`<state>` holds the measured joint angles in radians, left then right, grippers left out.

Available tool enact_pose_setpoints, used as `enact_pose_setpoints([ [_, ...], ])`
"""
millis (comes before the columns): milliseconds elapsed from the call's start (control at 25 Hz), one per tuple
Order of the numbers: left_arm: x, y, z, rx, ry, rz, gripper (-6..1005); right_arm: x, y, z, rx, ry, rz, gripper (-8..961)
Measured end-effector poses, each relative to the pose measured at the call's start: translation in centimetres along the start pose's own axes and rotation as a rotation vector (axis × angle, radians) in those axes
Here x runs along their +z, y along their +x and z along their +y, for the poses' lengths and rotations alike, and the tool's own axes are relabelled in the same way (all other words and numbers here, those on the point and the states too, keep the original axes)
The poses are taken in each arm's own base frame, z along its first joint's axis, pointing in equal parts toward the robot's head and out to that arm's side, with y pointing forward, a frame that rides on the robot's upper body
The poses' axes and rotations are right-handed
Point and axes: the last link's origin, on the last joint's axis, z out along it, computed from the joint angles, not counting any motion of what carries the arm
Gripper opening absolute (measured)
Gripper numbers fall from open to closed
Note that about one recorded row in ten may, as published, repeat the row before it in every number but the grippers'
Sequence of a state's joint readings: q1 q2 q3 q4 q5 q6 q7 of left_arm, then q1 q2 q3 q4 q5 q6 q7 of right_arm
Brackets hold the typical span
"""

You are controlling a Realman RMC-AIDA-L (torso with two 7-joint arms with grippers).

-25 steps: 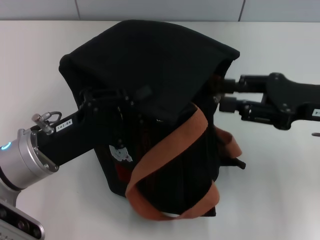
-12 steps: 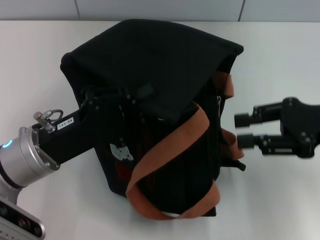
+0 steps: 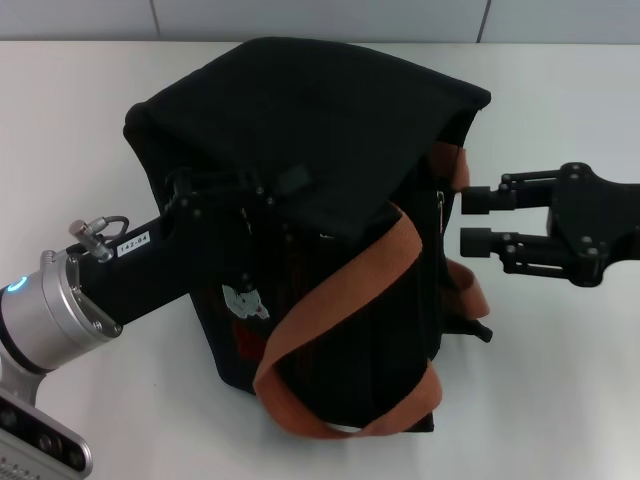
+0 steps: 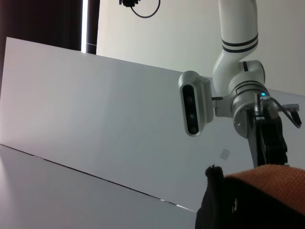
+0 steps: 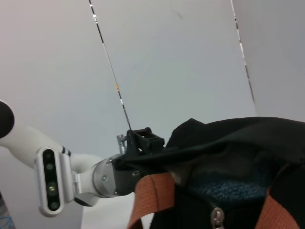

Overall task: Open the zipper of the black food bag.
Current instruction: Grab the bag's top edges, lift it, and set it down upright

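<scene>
Head view: one black bag (image 3: 310, 190) with two orange straps (image 3: 340, 310) stands mid-surface (image 3: 560, 380), white wall behind. Left tool (image 3: 215, 205) grips its front fabric. Right tool (image 3: 478, 220), fingers apart, hovers beside it. Right wrist view: one silver zipper pull (image 5: 218, 218).

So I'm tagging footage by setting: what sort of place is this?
Probably a lab or test bench, not a home: a bare white table, plain pale wall panels, and only the black food bag between two robot arms.

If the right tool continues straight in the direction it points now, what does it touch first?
Probably the orange-brown strap at the side of the black food bag. The open right tool points there from just beside it; depth is uncertain.
</scene>
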<state>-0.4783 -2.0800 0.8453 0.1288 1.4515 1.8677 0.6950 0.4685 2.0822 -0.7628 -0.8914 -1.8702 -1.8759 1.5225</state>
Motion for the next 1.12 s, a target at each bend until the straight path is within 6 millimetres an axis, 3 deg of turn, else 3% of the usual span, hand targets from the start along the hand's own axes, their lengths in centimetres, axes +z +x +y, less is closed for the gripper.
enact_pose_setpoints([
  [600,0.1,0.0,0.0,0.0,-0.003,0.008,88,1.5,0.2,-0.6,-0.04,-0.006,-0.043,473],
  [1000,0.2,0.1,0.0,-0.002,-0.007,0.018,87,2.1,0.6,-0.3,-0.083,-0.031,-0.053,62],
  [1120,0.3,0.1,0.0,-0.002,-0.007,0.018,87,2.1,0.7,-0.2,-0.084,-0.043,-0.047,45],
])
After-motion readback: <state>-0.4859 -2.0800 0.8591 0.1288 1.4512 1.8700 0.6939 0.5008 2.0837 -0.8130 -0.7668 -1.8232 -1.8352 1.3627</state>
